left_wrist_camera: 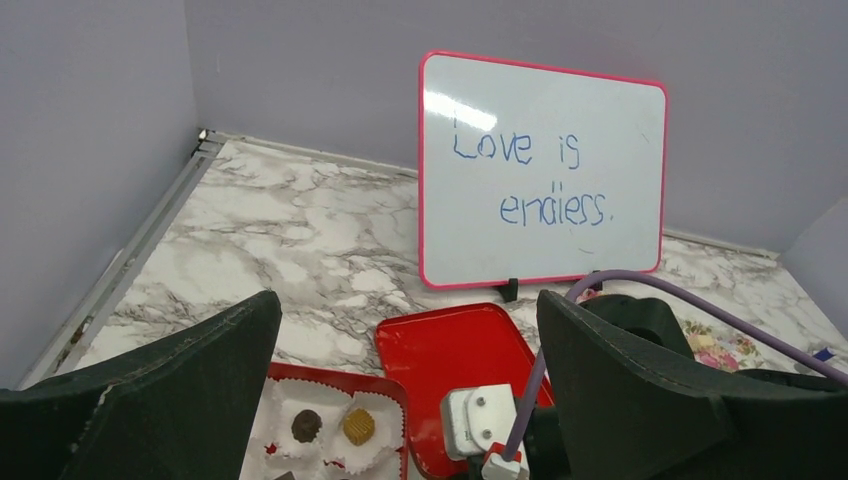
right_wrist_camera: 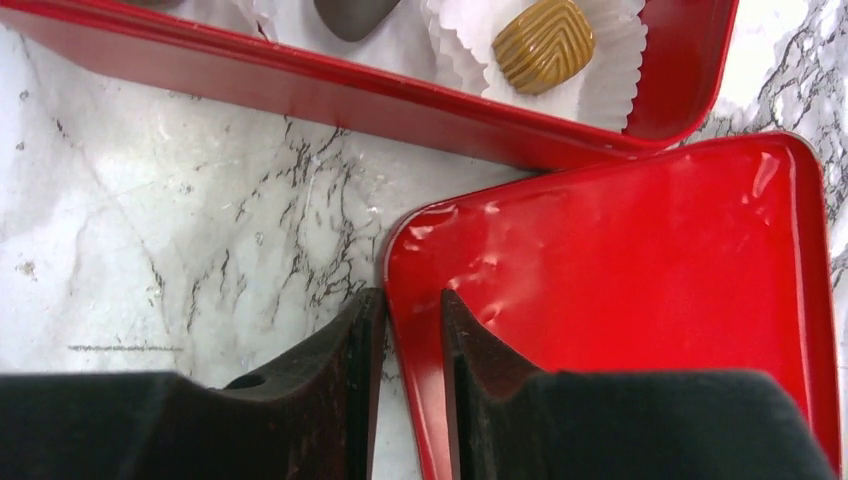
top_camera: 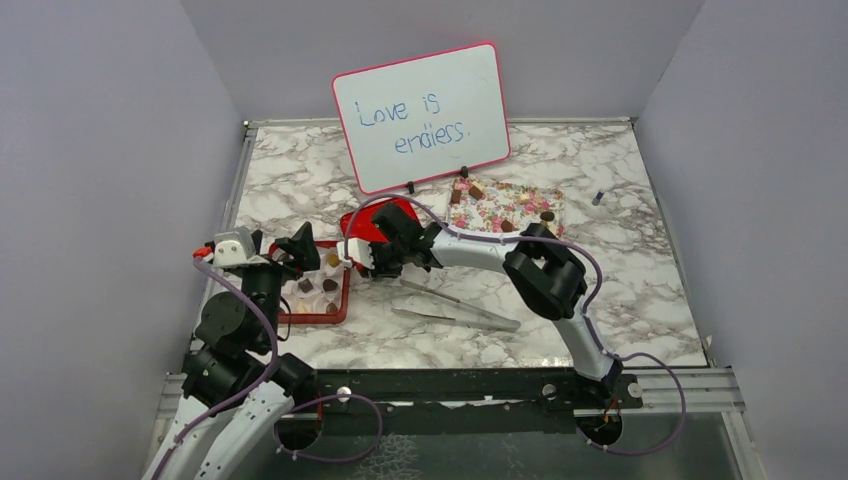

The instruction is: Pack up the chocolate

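text: "Love is endless." | written in: blue marker, by hand | on: pink-framed whiteboard (top_camera: 421, 118)

The left gripper (left_wrist_camera: 408, 305) hangs with its dark fingers (left_wrist_camera: 180, 400) spread wide, one at each lower corner. Between them, a red box (left_wrist_camera: 330, 376) holds white paper cups (left_wrist_camera: 285, 405) — a dark chocolate (left_wrist_camera: 306, 425) and a golden chocolate (left_wrist_camera: 359, 426) side by side. Just right of it, a red lid (left_wrist_camera: 450, 350) lies on the marble table (left_wrist_camera: 300, 230). Behind stands a pink-framed whiteboard (left_wrist_camera: 545, 170) — "Love is endless." A purple cable (left_wrist_camera: 700, 303) arcs over the right finger.
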{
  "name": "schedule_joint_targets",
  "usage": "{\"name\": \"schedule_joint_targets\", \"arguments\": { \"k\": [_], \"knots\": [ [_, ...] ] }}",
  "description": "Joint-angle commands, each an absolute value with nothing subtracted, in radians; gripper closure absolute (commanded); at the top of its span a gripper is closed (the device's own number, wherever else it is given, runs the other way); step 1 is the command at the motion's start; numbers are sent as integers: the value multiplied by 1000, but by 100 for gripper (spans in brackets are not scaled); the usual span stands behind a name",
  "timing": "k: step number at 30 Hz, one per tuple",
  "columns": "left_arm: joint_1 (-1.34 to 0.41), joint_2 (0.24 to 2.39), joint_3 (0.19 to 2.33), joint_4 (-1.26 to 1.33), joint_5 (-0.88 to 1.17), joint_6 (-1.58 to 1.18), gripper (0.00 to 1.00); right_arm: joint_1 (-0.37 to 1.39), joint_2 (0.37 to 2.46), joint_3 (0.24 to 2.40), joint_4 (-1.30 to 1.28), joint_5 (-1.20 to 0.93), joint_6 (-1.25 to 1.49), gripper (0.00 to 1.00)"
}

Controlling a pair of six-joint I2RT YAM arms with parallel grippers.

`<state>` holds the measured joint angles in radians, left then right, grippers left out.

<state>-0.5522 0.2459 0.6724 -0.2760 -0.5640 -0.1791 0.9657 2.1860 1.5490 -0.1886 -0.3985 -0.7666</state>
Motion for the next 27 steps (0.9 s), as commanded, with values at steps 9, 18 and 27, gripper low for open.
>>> {"name": "schedule_joint_targets", "arguments": {
  "k": [9, 18, 27],
  "knots": [
    [-583, 225, 615, -215, -566, -158, 5, 963, 2235, 1617, -303, -507, -807, 94],
    [-599, 228, 599, -184, -437, -74, 5, 962, 2040, 1538, -243, -503, -792, 99],
    [-611, 249, 551, -216, -232, 161, 8, 962, 1873, 1441, -255, -473, -777, 99]
  ]
}}
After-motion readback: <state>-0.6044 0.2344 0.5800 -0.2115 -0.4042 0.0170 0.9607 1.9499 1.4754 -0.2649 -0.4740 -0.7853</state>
